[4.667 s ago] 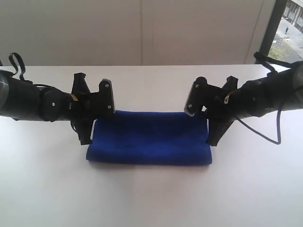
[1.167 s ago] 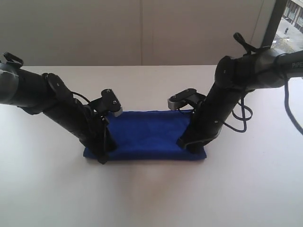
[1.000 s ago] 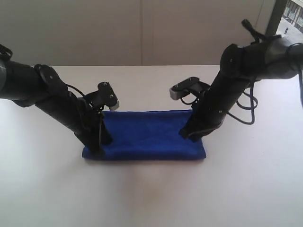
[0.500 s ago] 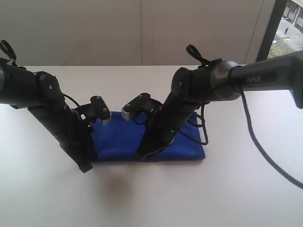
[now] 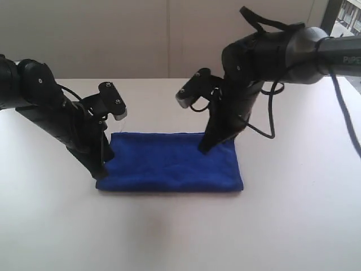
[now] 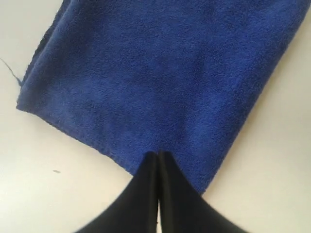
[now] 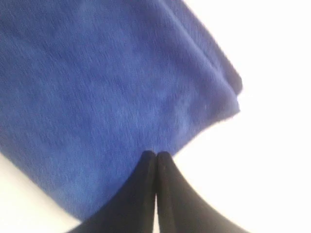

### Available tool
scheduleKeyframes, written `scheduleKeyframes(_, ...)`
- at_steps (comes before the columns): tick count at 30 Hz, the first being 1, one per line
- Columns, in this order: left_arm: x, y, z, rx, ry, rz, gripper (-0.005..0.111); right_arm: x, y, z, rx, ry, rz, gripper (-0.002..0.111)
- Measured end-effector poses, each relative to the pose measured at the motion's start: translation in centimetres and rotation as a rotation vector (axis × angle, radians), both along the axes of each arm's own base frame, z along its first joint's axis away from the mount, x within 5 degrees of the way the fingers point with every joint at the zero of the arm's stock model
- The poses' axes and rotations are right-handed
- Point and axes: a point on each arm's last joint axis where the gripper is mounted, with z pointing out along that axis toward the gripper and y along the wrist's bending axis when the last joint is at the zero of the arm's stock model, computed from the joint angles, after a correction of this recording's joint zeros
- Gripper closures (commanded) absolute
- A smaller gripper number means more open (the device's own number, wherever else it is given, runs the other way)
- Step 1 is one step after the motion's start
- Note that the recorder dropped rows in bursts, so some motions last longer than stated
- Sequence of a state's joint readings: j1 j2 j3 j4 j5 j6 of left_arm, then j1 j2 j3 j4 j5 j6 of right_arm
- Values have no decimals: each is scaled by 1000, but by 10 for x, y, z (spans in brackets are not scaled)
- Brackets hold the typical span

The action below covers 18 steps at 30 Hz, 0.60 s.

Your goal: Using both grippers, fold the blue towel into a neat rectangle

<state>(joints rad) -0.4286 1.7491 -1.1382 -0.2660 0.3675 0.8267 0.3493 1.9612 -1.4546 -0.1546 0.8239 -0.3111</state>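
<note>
The blue towel lies folded flat, a rectangle on the white surface. The left tool and right tool, jaws together, point at its opposite ends, apparently pinching nothing. Folding looks nearly done; another halving would need jaws parted over one end.

Fuzzy blue towel (matt cloth), smooth table

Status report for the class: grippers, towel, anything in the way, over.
Left gripper shut, tips at edge of blue towel. Right gripper shut, tips at its far edge. Towel folded, flat on white table. Nothing in the way.
</note>
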Motion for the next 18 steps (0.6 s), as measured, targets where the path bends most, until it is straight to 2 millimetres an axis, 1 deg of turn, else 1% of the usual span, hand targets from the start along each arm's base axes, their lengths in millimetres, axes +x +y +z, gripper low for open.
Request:
scheduleKeyframes(1, 0, 0, -1, -1, 2, 4, 107, -3, -4, -5, -9, 33, -10, 108)
scheduleKeyframes(2, 2, -1, -5, 3, 10, 7, 107, -9, -7, -15, 0, 79, -19, 108)
scheduleKeyframes(3, 2, -1, -9, 7, 17, 7, 107, -12, -7, -21, 8, 93, -24, 108)
scheduleKeyframes(5, 5, -2, -21, 20, 47, 9, 107, -21, -7, -46, 26, 145, -39, 108)
scheduleKeyframes(7, 5, -2, -23, 22, 50, 10, 107, -25, -9, -63, 15, 181, -40, 108)
scheduleKeyframes(18, 6, -2, -22, 19, 42, 14, 107, -25, -10, -66, 0, 173, -26, 108)
